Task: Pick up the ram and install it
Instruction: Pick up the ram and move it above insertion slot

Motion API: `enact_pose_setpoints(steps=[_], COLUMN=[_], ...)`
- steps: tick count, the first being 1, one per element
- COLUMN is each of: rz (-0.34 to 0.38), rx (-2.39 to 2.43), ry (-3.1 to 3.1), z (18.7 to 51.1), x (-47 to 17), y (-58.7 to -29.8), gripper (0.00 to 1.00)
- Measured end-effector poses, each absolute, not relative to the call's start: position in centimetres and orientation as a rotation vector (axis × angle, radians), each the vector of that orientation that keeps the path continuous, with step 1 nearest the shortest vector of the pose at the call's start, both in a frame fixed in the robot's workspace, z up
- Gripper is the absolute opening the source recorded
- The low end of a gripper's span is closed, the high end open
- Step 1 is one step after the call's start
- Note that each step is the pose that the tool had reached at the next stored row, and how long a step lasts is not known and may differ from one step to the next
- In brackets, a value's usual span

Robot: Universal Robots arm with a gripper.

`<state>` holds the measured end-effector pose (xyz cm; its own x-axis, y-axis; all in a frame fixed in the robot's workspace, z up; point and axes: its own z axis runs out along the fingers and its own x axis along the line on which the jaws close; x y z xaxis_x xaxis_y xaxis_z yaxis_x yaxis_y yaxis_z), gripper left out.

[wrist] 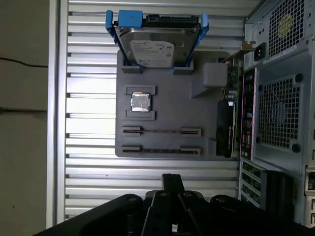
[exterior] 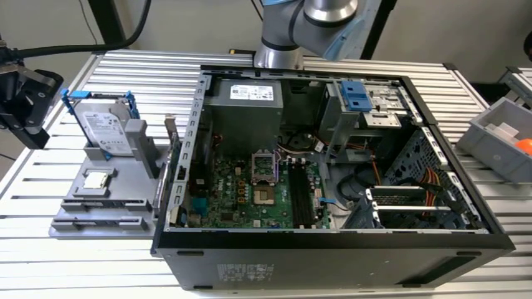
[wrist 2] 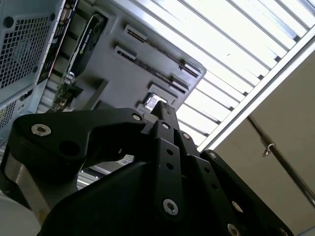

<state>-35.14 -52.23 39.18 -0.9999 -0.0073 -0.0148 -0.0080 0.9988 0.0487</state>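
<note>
Hangs in the air near the tray (wrist: 167,105) with claw (wrist: 172,178) pressed together, pinching nothing. Not touching the ram (wrist: 161,131), thin and dark, standing up on its edge in the tray, just beside the chip (wrist: 140,102). Same tray for the blue-framed drive (wrist: 157,46), on the desk (wrist: 88,73) next to the open computer (exterior: 332,187).

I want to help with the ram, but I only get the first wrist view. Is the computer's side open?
Observer: Yes. In the exterior view the computer case lies open, its motherboard showing.
Operator: Anywhere to push a long stick in?
Observer: Yes, long black slots run beside the processor socket.
Operator: Where are we now?
Observer: The gripper hangs at the exterior view's left, near the grey tray, outside the case.
</note>
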Motion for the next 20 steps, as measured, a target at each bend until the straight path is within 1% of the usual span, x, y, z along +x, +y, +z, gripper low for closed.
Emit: enact_pose_setpoints(steps=[20], rz=[0.077], rx=[-0.091], ry=[3.126], z=[39.18], x=[-35.14], y=[-52.23], gripper=[0.0])
